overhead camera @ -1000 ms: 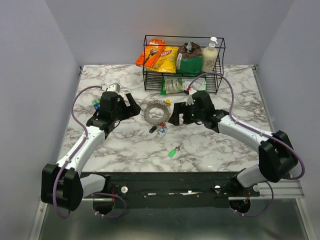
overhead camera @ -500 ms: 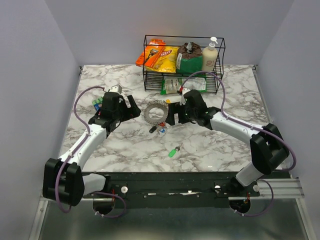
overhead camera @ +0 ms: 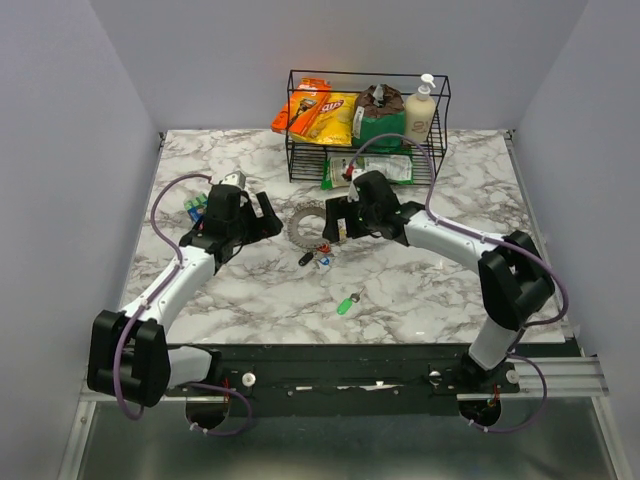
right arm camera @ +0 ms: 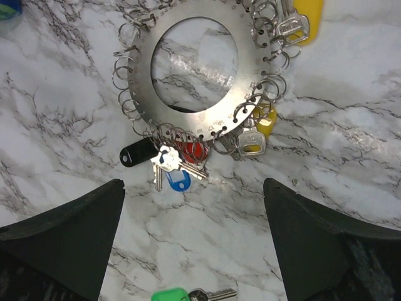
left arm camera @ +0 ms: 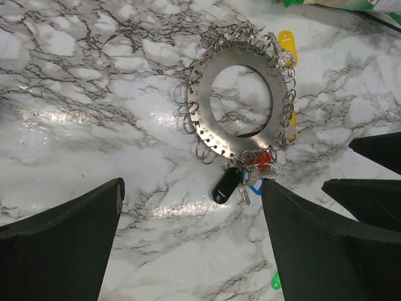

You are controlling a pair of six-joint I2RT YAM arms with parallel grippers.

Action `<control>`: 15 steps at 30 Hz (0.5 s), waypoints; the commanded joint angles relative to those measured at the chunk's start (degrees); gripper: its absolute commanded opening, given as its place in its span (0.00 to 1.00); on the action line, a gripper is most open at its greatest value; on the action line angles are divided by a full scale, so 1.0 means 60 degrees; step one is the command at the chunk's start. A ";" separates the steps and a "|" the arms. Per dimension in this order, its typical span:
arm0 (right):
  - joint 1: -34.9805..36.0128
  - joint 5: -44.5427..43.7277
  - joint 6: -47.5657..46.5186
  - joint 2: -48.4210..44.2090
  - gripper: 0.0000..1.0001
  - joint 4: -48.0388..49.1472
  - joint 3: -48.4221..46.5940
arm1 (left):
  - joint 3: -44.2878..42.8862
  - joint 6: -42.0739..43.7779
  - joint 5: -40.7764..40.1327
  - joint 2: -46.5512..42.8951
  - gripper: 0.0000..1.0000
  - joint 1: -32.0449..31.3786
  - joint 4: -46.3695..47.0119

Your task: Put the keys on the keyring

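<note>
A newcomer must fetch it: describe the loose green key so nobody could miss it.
On the marble table, find the silvery toothed keyring near the middle. Toward the near edge from it lies the green-headed key. Black, red, blue and yellow keys cluster against the ring; this one lies alone on bare marble.

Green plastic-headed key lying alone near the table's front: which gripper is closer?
Right. The right gripper hovers directly behind the small green plastic-headed key; the left gripper sits farther away, behind and to its left.
</note>
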State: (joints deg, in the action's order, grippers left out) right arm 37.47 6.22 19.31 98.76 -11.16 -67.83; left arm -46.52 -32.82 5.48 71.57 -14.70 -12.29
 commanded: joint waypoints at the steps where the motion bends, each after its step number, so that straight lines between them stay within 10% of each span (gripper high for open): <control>1: 0.0170 -0.0099 -0.0289 0.0648 1.00 -0.0527 -0.0880 | -0.0025 0.0064 -0.0385 -0.0487 0.99 0.0018 -0.0163; 15: 0.0859 -0.0128 -0.0377 0.2919 0.98 -0.1450 -0.3444 | 0.0078 -0.0009 -0.0473 -0.1118 0.99 0.0018 -0.0324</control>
State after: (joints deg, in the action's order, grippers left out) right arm 41.17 5.58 17.89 113.03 -16.69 -84.68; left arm -46.52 -32.82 4.10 66.72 -14.70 -13.04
